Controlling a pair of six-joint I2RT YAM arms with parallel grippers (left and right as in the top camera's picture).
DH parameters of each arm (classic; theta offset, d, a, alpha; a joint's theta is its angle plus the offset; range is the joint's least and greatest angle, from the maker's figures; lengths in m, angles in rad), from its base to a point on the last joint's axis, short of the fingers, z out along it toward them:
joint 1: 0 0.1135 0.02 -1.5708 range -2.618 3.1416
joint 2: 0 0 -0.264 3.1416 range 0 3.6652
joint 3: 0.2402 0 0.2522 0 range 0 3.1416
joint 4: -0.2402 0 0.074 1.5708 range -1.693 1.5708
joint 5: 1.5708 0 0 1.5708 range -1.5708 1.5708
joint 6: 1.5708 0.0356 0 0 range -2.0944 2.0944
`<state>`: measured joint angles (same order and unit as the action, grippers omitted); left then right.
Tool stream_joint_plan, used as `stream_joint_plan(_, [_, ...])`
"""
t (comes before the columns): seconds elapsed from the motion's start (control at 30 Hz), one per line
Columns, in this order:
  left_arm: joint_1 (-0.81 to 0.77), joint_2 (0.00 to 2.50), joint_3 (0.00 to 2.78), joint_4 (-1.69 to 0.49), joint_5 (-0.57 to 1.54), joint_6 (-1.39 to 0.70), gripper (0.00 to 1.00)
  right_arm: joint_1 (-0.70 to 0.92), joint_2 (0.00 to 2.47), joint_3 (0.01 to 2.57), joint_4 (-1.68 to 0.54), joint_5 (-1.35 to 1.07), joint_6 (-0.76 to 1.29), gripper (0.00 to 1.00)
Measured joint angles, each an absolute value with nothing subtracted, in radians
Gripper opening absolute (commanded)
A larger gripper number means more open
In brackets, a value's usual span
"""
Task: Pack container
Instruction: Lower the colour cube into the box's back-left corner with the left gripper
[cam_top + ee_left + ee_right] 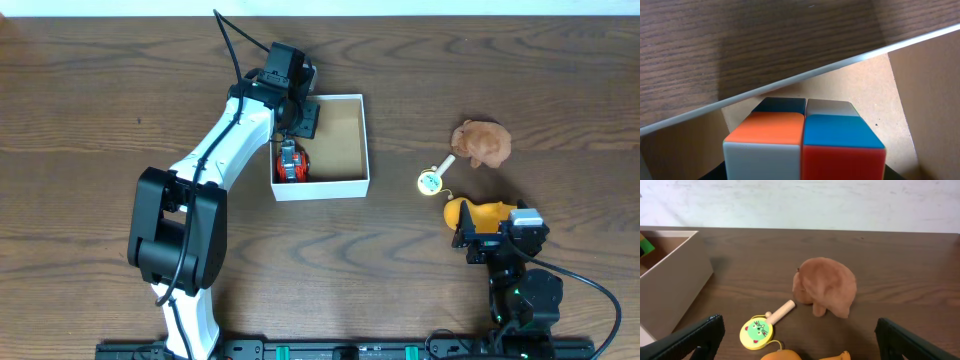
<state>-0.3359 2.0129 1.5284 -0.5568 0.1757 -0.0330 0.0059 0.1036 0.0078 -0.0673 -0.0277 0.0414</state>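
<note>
The container [366, 140], a shallow white box with a tan bottom, sits left of the table's middle; it also shows in the left wrist view [870, 100] and at the left of the right wrist view [675, 275]. My left gripper [292, 132] reaches into its left side, half open around a multicoloured cube [291, 165] [805, 135] with orange, blue, white and red faces. I cannot tell whether the cube touches the bottom. My right gripper [487, 232] [800, 350] is open and empty, just above an orange-yellow toy [478, 214] [785, 356].
A brown plush animal [482, 142] [827, 285] lies at the right. A small wooden paddle with a green cat face [431, 180] [757, 331] lies between the plush and the orange-yellow toy, to the right of the container.
</note>
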Motion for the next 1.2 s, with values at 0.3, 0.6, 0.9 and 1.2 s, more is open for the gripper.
stream_joint_plan(0.3, [-0.338, 2.013, 1.528, -0.552, 0.176, -0.037, 0.69, 0.006, 0.104, 0.008, -0.068, -0.028, 0.041, 0.99])
stream_joint_plan(0.6, [-0.338, 2.012, 1.528, -0.497, 0.175, -0.039, 0.6, 0.006, 0.104, 0.008, -0.068, -0.028, 0.041, 0.99])
stream_joint_plan(0.9, [-0.338, 1.975, 1.528, -0.459, 0.181, -0.05, 0.07, 0.006, 0.104, 0.008, -0.068, -0.028, 0.041, 0.99])
stream_joint_plan(1.2, [-0.349, 1.952, 1.528, -0.464, 0.275, -0.045, 0.06, 0.006, 0.104, 0.008, -0.067, -0.028, 0.041, 0.99])
